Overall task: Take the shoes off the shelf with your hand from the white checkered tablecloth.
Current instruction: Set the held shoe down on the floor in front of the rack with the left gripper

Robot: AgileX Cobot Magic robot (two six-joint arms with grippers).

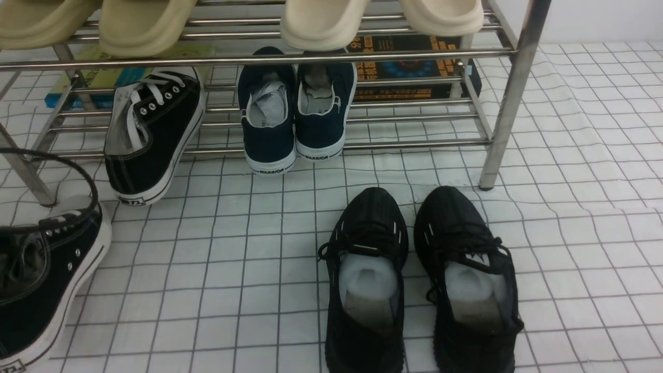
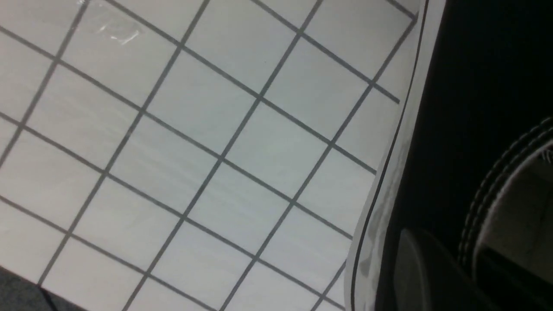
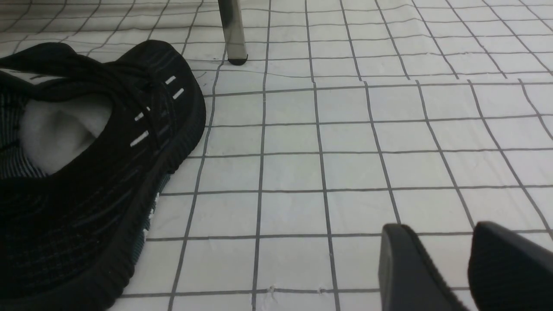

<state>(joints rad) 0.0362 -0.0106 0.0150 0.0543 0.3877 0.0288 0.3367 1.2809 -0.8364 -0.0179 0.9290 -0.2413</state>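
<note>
One black canvas sneaker (image 1: 57, 269) is off the silver shoe rack (image 1: 505, 98), at the robot's left over the white checkered tablecloth (image 1: 248, 233), its collar apparently pinched in the narrow left end effector (image 2: 451, 261); its mate (image 1: 155, 134) slants on the lower tier. The right end effector (image 3: 445, 268) has its fingertips apart, holding nothing. The step looks like setting down the first sneaker, which next calls for steady lowering and release before reaching for the second.
</note>
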